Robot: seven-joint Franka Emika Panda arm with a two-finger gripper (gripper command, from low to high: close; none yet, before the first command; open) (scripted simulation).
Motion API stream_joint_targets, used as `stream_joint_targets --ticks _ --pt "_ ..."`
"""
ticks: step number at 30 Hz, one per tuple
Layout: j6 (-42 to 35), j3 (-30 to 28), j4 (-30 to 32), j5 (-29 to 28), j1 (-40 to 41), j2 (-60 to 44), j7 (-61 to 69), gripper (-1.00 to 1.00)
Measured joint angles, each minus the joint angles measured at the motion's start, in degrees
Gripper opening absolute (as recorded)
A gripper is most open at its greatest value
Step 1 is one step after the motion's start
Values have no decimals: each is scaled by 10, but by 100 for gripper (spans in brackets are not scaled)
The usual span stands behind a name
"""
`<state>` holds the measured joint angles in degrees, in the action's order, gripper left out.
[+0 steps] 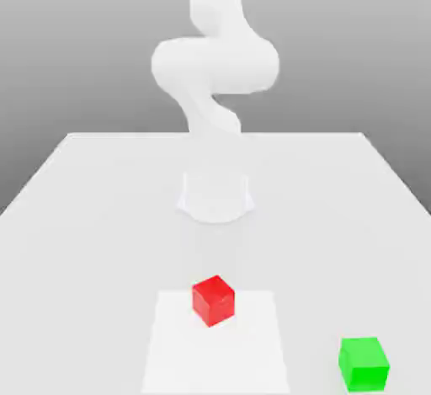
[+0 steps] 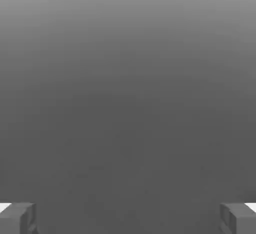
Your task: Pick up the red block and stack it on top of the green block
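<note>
Exterior view: red block near green block

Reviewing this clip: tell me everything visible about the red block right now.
The red block is a small, plain, bright red cube with smooth faces. It sits flat on the white table, turned so one corner faces the camera, on a slightly paler square patch. Nothing touches it; the green block stands apart, toward the exterior view's right.

The white arm rises from a round base at the far middle of the worktop, doubles back through a bulky elbow and leaves the frame upward. In the hand view, the hand stands wide open, its two grey fingertips far apart, nothing between them.
</note>
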<state>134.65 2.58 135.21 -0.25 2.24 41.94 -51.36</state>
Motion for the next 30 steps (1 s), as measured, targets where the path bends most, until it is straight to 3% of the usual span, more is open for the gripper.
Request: stream_joint_targets --ticks 9,17,23,29,30 --pt "118 89 140 -5 86 -169 -230 0" --pt "247 125 277 21 126 -354 -447 0" --pt "324 110 282 -31 128 -452 -520 0" --pt "391 38 272 -110 76 -534 -575 0" --pt "398 30 272 -116 70 -541 -580 -100"
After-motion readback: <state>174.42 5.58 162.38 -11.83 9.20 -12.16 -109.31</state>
